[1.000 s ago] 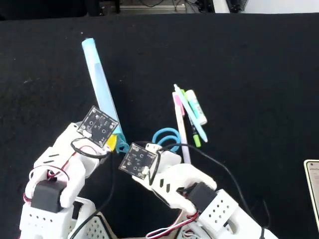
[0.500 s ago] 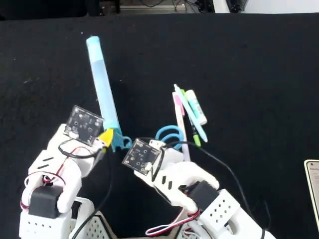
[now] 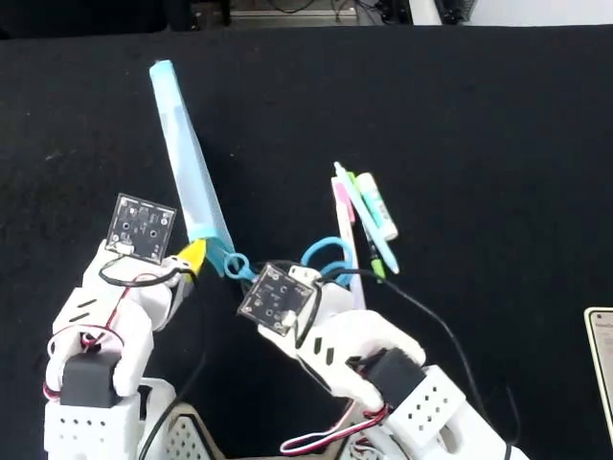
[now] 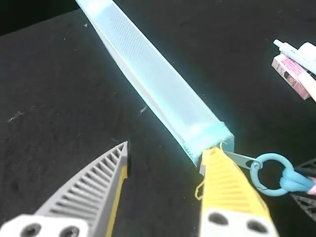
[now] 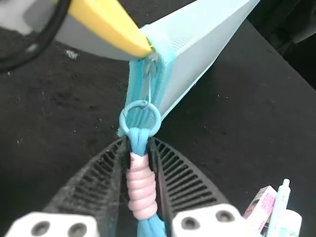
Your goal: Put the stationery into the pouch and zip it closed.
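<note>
Nearest, the right gripper (image 5: 139, 143) had its black ribbed fingers clamped on the blue pull cord (image 5: 139, 148), ringed to the zipper of the long, translucent pale-blue mesh pouch (image 3: 187, 163). The left gripper (image 4: 168, 148) stood with fingers apart, its yellow tip touching the pouch's near end. The pouch stretched toward 11 o'clock, and slim pens (image 3: 369, 220) lay bundled at 1 o'clock of the right gripper, on the matte black table (image 3: 498, 134).

Black table (image 3: 498, 115) — a pale flat object (image 3: 601, 350) on it
</note>
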Tool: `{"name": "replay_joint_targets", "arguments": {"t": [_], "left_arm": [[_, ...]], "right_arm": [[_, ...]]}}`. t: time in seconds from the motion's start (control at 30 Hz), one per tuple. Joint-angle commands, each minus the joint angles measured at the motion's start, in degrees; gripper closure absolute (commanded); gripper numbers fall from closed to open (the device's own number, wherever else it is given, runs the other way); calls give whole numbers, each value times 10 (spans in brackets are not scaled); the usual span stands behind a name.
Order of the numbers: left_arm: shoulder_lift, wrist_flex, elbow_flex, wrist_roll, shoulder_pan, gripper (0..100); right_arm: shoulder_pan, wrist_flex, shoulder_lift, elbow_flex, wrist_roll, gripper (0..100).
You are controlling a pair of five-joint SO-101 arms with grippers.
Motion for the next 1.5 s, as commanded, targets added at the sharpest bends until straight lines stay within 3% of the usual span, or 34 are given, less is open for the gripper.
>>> {"name": "replay_joint_targets", "arguments": {"t": [0.0, 0.2, 0.47, 0.83, 1.1, 1.47], "left_arm": [[-4, 8, -22, 5, -28, 765], [-6, 80, -71, -11, -28, 765], [-3, 89, -73, -62, -28, 763], [-7, 89, -73, -206, -22, 762], [-7, 81, -77, -228, 28, 766], [-3, 47, -81, -229, 28, 766]], "right_arm": [[11, -12, 2, -20, -26, 988], [9, -63, 2, 19, -27, 988], [-57, -67, 3, 35, -29, 988], [-59, -65, 3, 36, -29, 988], [-59, -64, 3, 36, -29, 988], [-59, -64, 3, 36, -26, 988]]}}
